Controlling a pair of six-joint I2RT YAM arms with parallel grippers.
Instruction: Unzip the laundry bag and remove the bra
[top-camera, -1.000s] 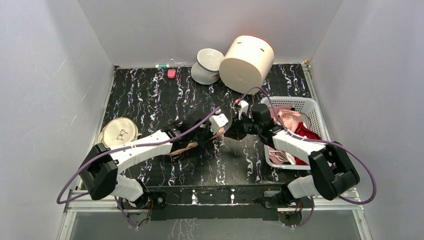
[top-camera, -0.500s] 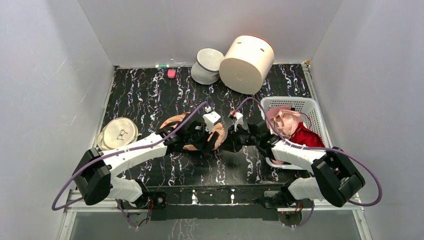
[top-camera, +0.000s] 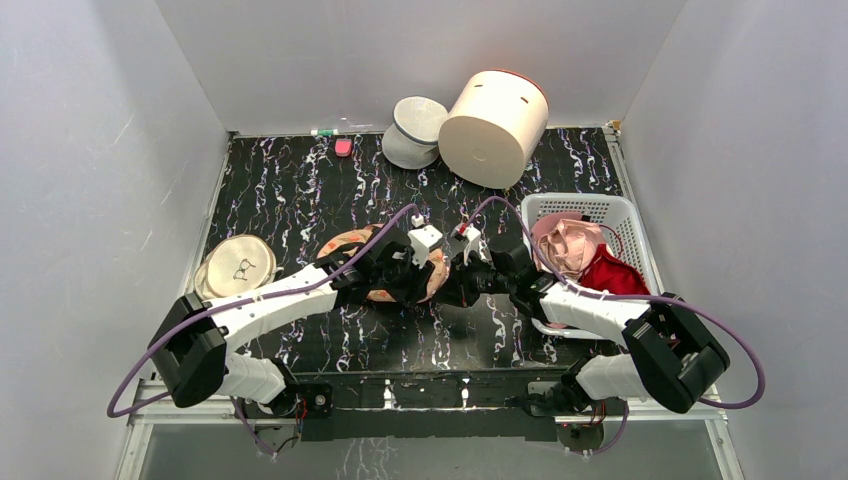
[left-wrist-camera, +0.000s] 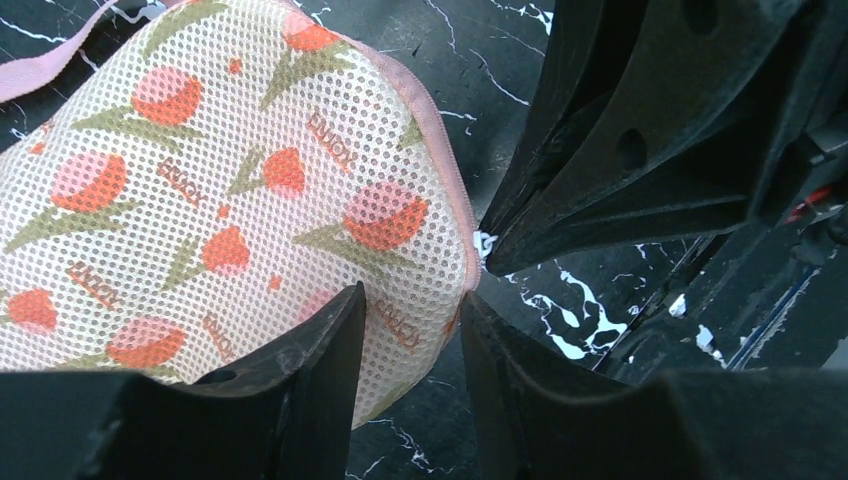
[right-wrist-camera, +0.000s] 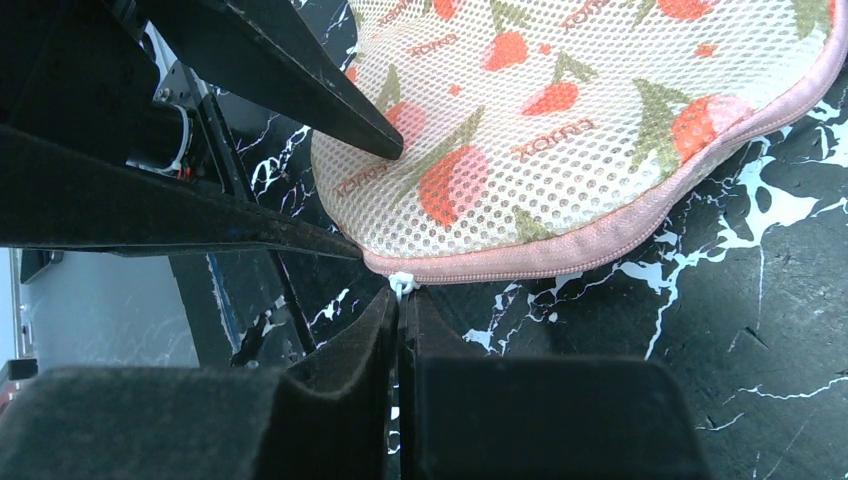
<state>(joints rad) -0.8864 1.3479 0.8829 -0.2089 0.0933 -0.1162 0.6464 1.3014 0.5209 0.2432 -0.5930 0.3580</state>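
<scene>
Top view, desk (top-camera: 290, 190): black marbled slab with white veins, carrying everything.
Top view, laundry bag (top-camera: 352, 242): peach-orange printed mesh pouch, right end raised near mid-desk, largely hidden under both arms' ends.
Top view, left pincer (top-camera: 428, 268): sits over the laundry bag's right end; cannot tell the grip from this angle.
Top view, right pincer (top-camera: 452, 283): reaches in from the right and meets the left pincer at that same end.
Top view, bra (top-camera: 568, 246): salmon-pink satin, bunched in the white slotted plastic basket (top-camera: 590, 205) at the right, well apart from the laundry bag, beside a dark red garment (top-camera: 612, 274).
Top view, far edge: big cream cylinder (top-camera: 493, 118) tipped on its side.

Left wrist, laundry bag (left-wrist-camera: 230, 190): fills the upper left, with red-and-green flower print on beige mesh and pink zip edging (left-wrist-camera: 440, 150) curving round the end.
Left wrist, left pincer (left-wrist-camera: 408, 305): narrow, has the bag's rounded end between two black fingers (left-wrist-camera: 300, 370).
Left wrist, right pincer (left-wrist-camera: 500, 235): points its tips at the edging, touching a small white zip pull (left-wrist-camera: 481, 241).

Right wrist, laundry bag (right-wrist-camera: 560, 110): spreads across the upper right, its near end held off the desk (right-wrist-camera: 760, 330).
Right wrist, pink zip edging (right-wrist-camera: 600, 245): runs unbroken along the near edge.
Right wrist, right pincer (right-wrist-camera: 400, 305): pressed almost together, grips the white zip pull (right-wrist-camera: 402, 283) just below the edging.
Right wrist, left pincer (right-wrist-camera: 375, 200): one finger on top of the mesh, the other under the edge, closing on the bag's end.
</scene>
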